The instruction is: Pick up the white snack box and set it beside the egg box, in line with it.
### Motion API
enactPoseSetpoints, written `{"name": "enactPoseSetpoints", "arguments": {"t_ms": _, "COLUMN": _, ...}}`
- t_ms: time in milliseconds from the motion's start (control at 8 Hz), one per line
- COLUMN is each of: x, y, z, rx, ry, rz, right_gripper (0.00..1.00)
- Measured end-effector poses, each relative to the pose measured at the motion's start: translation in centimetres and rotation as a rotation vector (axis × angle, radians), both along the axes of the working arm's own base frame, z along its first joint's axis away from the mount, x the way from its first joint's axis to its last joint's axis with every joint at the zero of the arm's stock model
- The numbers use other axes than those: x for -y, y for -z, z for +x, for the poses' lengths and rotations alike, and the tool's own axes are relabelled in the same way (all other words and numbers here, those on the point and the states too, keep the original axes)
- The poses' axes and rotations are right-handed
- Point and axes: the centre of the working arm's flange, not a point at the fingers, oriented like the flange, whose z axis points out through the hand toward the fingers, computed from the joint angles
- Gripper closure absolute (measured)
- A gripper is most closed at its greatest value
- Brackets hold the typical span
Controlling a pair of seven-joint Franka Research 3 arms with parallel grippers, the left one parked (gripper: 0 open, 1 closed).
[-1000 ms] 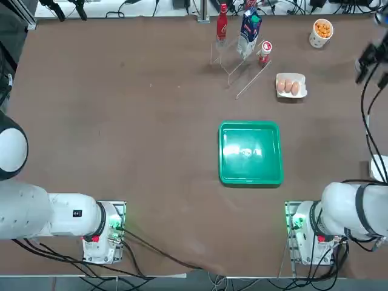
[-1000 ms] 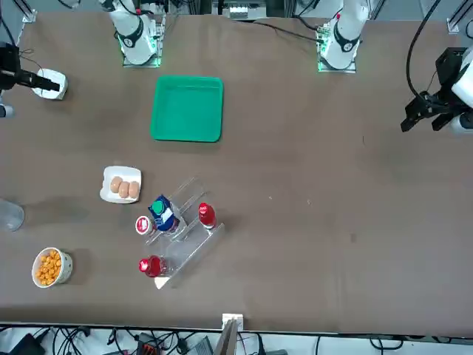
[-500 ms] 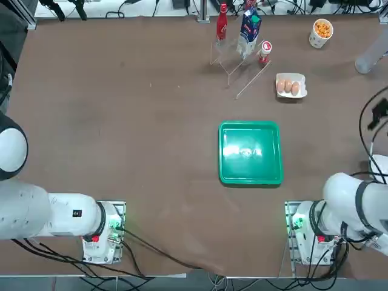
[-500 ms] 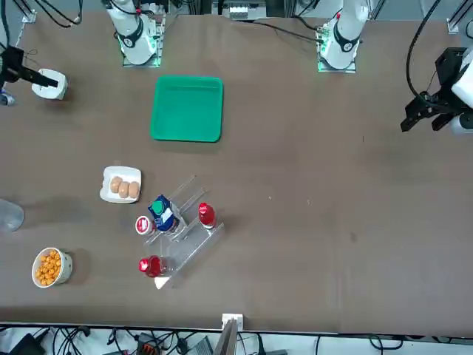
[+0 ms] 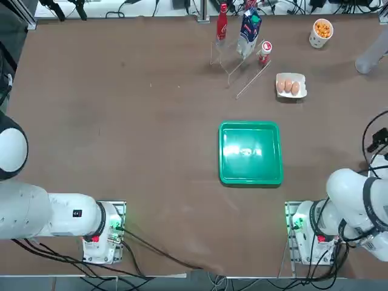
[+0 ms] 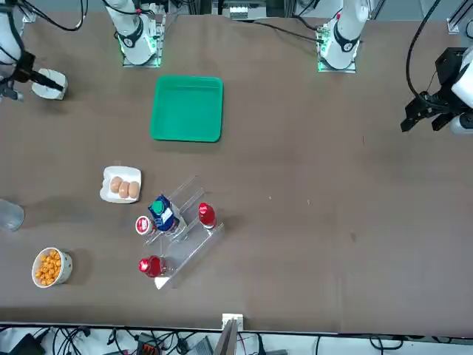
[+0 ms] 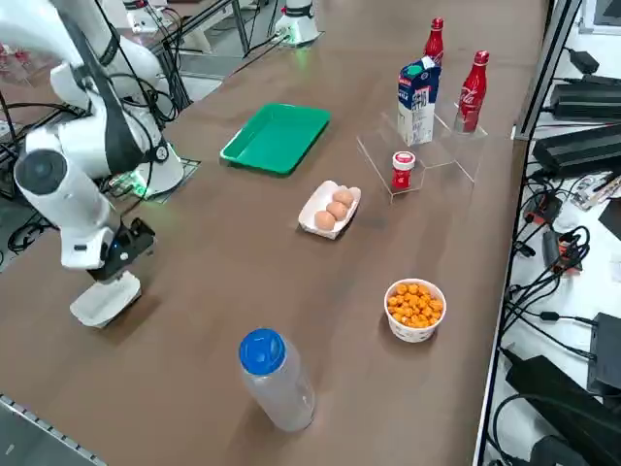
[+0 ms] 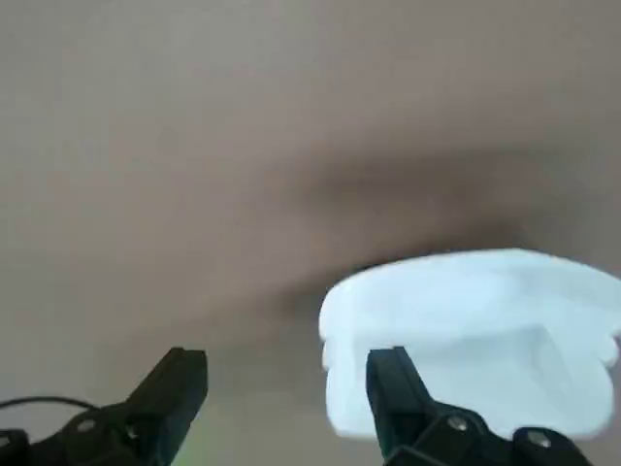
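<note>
Closing in on the box is what has changed: the right arm's black two-finger gripper (image 8: 291, 354) has swung back toward the robot's side, its fingers spread wide with nothing between them. The small white rounded plastic snack box (image 7: 105, 299) lies on the brown counter (image 7: 213, 369), near the robot's right edge, and only one finger overlaps it in the wrist view, so the approach probably needs a sideways correction before any grasp. With the arm covering part of it, I'd say its long axis runs roughly side to side for the robot, perhaps slightly skewed. Farther off, beyond the shallow green plastic tray (image 5: 250, 173), the white egg box (image 5: 302, 92) with brown eggs points much the same way, so little turning should be needed to line them up
</note>
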Motion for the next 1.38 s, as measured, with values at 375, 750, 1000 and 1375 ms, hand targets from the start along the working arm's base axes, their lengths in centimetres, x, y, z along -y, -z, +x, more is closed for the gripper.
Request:
{"name": "enactPoseSetpoints", "arguments": {"t_ms": 375, "x": 0.3, "y": 2.7, "z": -1.6, "rx": 0.029, "ry": -0.009, "rz": -0.003, "right_gripper": 0.02}}
{"name": "enactPoseSetpoints", "arguments": {"t_ms": 750, "x": 1.1, "y": 3.3, "z": -2.9, "rx": 0.038, "ry": 0.006, "rz": -0.003, "right_gripper": 0.13}}
{"name": "enactPoseSetpoints", "arguments": {"t_ms": 1000, "x": 1.3, "y": 3.6, "z": -3.4, "rx": 0.039, "ry": 0.008, "rz": 0.001, "right_gripper": 0.55}}
{"name": "enactPoseSetpoints", "arguments": {"t_ms": 1375, "x": 1.5, "y": 3.6, "z": -3.6, "rx": 0.042, "ry": -0.008, "rz": 0.005, "right_gripper": 0.98}}
